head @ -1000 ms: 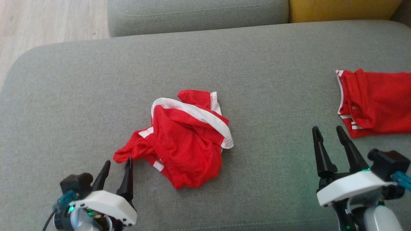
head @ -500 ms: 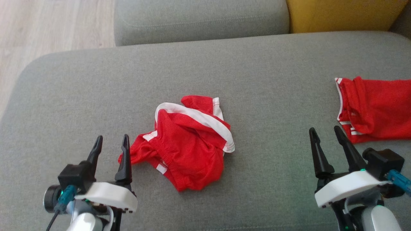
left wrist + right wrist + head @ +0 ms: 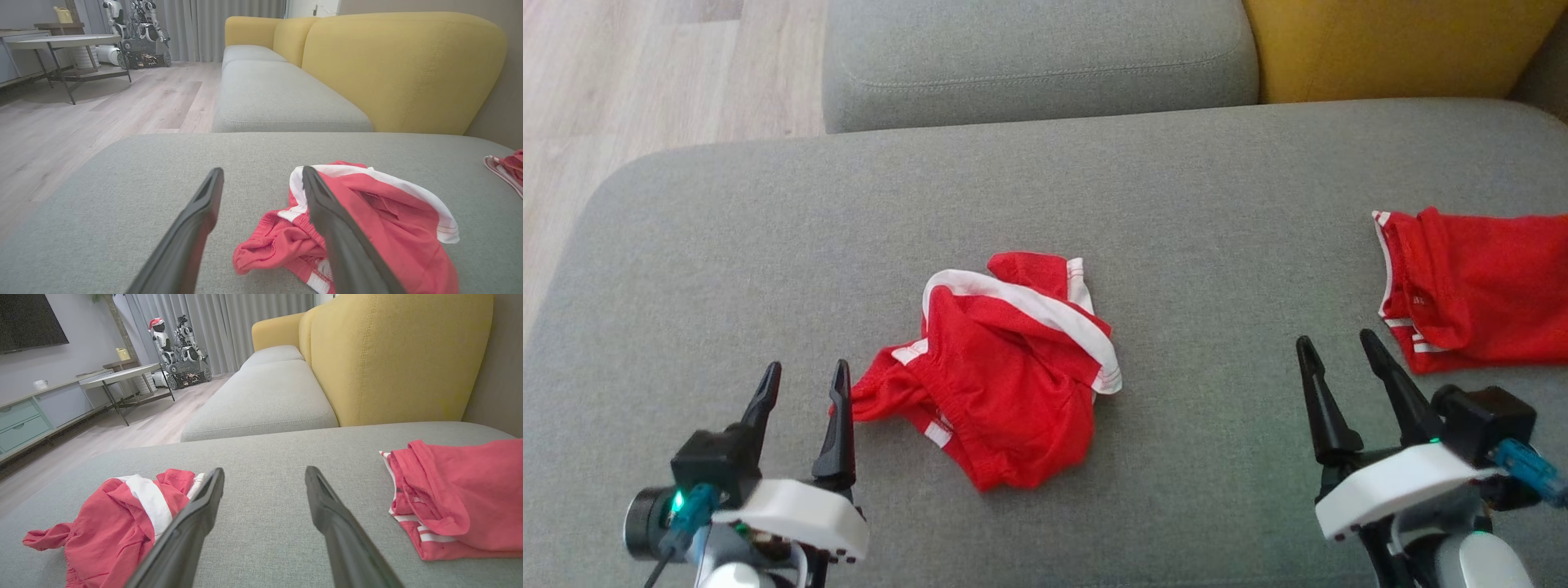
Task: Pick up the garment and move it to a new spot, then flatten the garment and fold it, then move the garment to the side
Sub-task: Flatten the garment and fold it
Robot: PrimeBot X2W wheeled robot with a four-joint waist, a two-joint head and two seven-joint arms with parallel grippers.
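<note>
The garment (image 3: 1005,384), red with white trim, lies crumpled in the middle of the grey seat cushion (image 3: 1094,188). My left gripper (image 3: 806,367) stands open at the garment's left end, its right finger beside the red tip that sticks out there. In the left wrist view the garment (image 3: 367,228) lies behind and right of that gripper's (image 3: 262,170) right finger. My right gripper (image 3: 1336,338) is open at the lower right, well clear of the garment, with nothing between its fingers. The right wrist view has the garment (image 3: 110,522) at its lower left, left of the right gripper (image 3: 264,470).
A second red garment (image 3: 1478,294), folded, lies at the cushion's right edge, just beyond my right gripper. A yellow backrest (image 3: 1388,41) and another grey cushion (image 3: 1037,57) stand behind. Wooden floor (image 3: 621,90) drops off past the rounded left edge.
The head camera has tilted, so the whole scene sits lower in the picture. My left gripper has straightened up and risen beside the garment's left tip. Both grippers stay open.
</note>
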